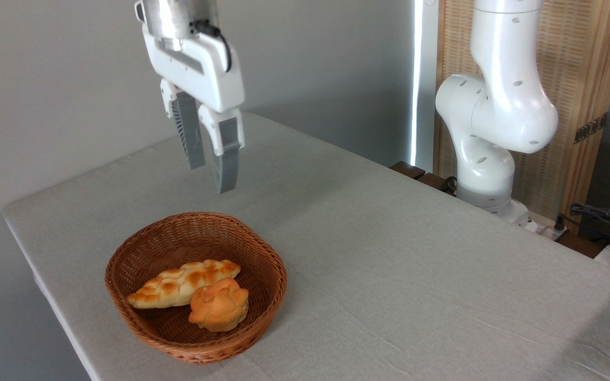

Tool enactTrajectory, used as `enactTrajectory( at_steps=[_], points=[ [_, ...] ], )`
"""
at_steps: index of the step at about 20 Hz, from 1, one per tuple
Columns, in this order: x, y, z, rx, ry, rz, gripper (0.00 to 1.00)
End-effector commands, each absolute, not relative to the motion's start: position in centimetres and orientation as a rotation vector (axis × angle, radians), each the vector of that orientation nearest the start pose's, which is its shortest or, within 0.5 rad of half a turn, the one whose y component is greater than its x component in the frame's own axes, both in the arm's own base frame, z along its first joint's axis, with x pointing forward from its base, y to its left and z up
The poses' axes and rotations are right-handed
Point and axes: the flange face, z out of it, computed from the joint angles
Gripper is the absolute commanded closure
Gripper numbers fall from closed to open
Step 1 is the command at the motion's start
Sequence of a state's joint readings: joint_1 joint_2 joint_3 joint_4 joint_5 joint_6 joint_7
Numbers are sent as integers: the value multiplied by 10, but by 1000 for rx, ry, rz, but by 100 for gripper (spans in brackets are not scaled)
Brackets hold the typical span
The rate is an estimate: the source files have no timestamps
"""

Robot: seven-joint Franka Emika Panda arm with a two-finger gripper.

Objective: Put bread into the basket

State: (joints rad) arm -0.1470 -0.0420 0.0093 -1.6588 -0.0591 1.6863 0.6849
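A: Where does the long, narrow braided loaf of bread (183,283), pale golden with toasted brown patches, lie?

B: Inside the round brown woven wicker basket (125,264), across its floor. A small round orange knotted bun (219,311) sits in the basket too, touching the loaf's near side.

A: And the white two-finger gripper (211,176)?

B: It hangs in the air above and behind the basket's far rim, well apart from the loaf. The jaws stand fully open and hold nothing; grey pads (226,166) point downward.

A: Which step is in hand, then?

B: By my judgement the placing is done and the task looks complete. The next move calls only for the arm to clear away upward without dipping toward the wicker rim.

A: What of the surface?

B: A table (416,275) under a pale grey-green cloth, lightly creased, bare except for the basket near its left front corner.

A: The room?

B: A plain grey wall (61,90) behind; the arm's white base (487,159) at the table's right edge; a wooden slatted screen (585,74) beyond it, and dark cables (601,217) at far right.
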Motion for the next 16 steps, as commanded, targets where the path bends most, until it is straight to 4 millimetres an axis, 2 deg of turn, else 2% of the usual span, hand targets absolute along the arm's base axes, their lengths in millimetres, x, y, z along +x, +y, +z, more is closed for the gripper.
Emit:
enactTrajectory(
  at_steps=[1,3,12,16],
  points=[
    [559,-61,629,-2997,1201,-43,0],
    [561,-57,634,-3000,1199,-23,0],
    [557,-46,636,-2948,1173,5,0],
    [544,-45,633,-2937,1172,-20,0]
  ],
)
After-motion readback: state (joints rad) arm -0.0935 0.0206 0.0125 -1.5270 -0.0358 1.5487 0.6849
